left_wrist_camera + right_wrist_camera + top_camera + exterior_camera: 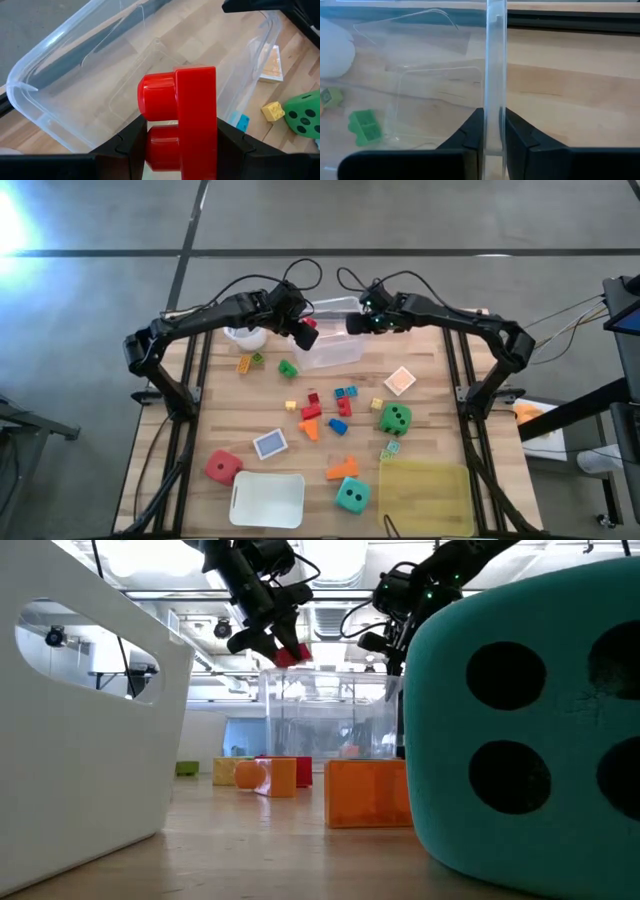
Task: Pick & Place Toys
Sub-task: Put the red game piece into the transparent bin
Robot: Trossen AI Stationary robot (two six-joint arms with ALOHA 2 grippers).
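While over clear tub (45,95), glossy, seemingly two-studded red block (182,120) in left pincer (181,145).

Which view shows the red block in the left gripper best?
The left wrist view: the red block stands large in the frame, pinched by the left gripper above the clear tub. The high view shows a red speck, the low view a small red piece, the right wrist view nothing.
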